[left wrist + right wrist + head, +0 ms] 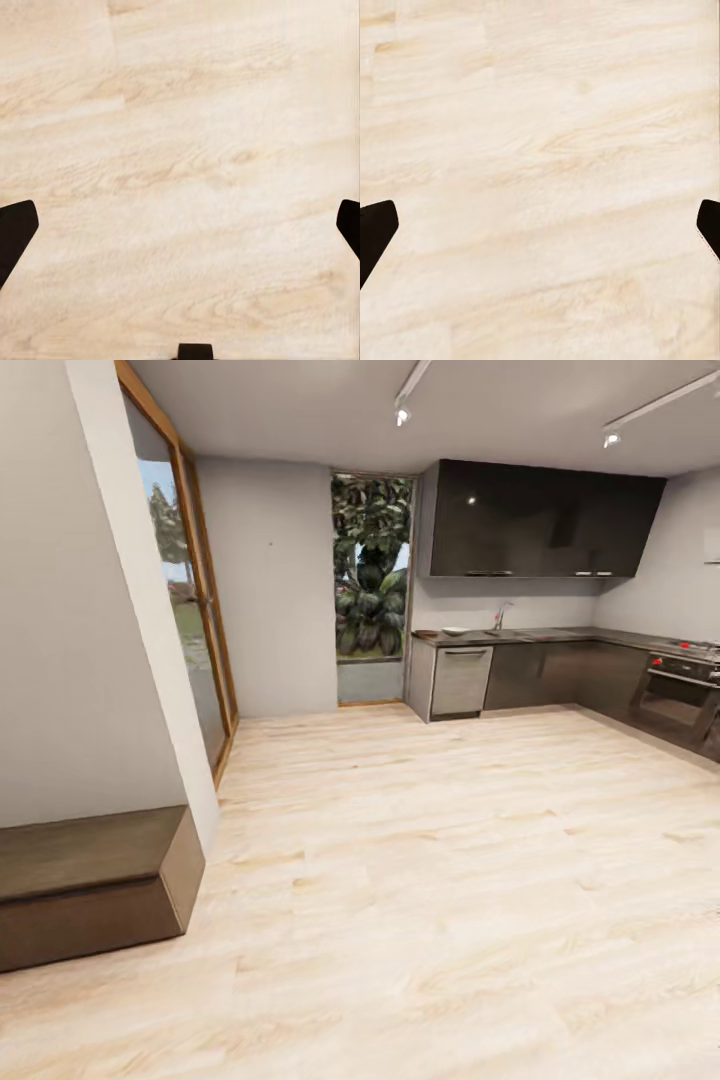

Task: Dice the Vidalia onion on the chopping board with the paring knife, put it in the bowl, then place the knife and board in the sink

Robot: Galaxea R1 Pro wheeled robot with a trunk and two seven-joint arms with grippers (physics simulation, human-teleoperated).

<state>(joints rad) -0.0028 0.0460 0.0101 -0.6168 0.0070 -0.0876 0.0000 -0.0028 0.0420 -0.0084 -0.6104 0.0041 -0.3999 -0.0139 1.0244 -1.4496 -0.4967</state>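
1. Floor [430, 880]: pale wood planks, bare between the camera and the far kitchen run.
2. Countertop [560, 635]: grey slab along the far wall, over dark cabinets [540, 675].
3. Sink [505, 630]: on that slab; chrome tap visible, basin too small to make out.
4. Bowl [455, 631]: white, left of the tap.
5. Oven [680, 695]: far right.
6. Low dark bench [90, 885]: near left.
7. Left gripper [180, 225]: spread wide, empty, over floor.
8. Right gripper [540, 225]: likewise wide, empty.

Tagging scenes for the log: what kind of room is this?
A home kitchen, open-plan: long grey countertop with a chrome tap, glossy black wall cabinets, and a steel oven at right, across a pale wood plank floor.
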